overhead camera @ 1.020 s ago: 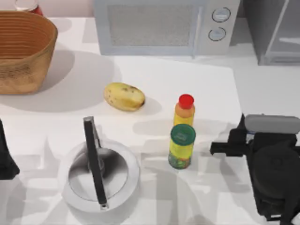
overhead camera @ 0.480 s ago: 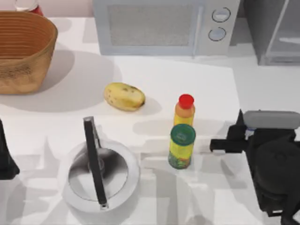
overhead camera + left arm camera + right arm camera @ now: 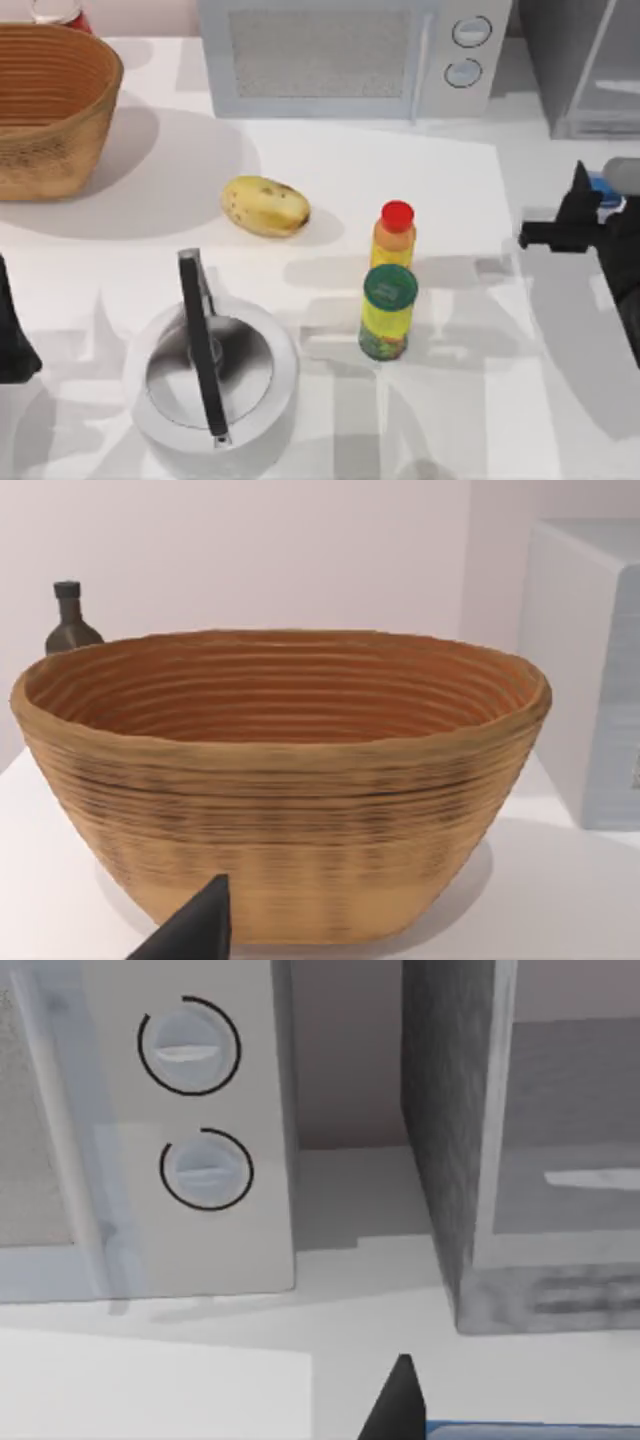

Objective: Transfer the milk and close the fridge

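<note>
Right claw (image 3: 588, 205) shifted toward fridge (image 3: 585, 65), one milk (image 3: 603, 189), two bottles (image 3: 390, 285)

The milk (image 3: 603, 188) shows as a sliver of blue top at the table's right edge, mostly hidden by the right arm; its blue edge also appears in the right wrist view. The fridge (image 3: 575, 70) stands upright at the far right corner, a grey box with a pale translucent panel and light frame, its grey interior visible.
</note>
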Available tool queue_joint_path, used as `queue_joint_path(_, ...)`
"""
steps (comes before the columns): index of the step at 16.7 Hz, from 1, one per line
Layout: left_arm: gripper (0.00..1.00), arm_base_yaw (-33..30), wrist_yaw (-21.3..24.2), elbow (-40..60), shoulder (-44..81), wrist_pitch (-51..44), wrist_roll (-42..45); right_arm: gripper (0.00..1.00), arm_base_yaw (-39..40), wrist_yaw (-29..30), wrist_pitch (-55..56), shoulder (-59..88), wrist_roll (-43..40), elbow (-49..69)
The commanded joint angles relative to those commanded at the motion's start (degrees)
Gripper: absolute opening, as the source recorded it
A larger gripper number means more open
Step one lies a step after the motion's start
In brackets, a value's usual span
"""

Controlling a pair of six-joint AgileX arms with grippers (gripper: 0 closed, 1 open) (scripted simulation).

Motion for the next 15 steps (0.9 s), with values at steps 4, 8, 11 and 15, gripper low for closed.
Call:
queue_joint_path(4, 1.00, 0.0, 0.0, 0.0, 0.0, 0.0, 0.0, 0.00, -10.7, -10.8, -2.0, -3.9, -3.0, 0.9)
queue_joint_path(8, 1.00, 0.0, 0.0, 0.0, 0.0, 0.0, 0.0, 0.00, -20.0, -20.1, -3.9, -8.9, -5.4, 2.4)
queue_joint_path(11, 1.00, 0.0, 0.0, 0.0, 0.0, 0.0, 0.0, 0.00, -21.1, -21.2, -4.4, -9.9, -5.6, 2.7)
queue_joint_path(15, 1.00, 0.0, 0.0, 0.0, 0.0, 0.0, 0.0, 0.00, -21.3, -21.2, -4.3, -9.2, -5.5, 3.3)
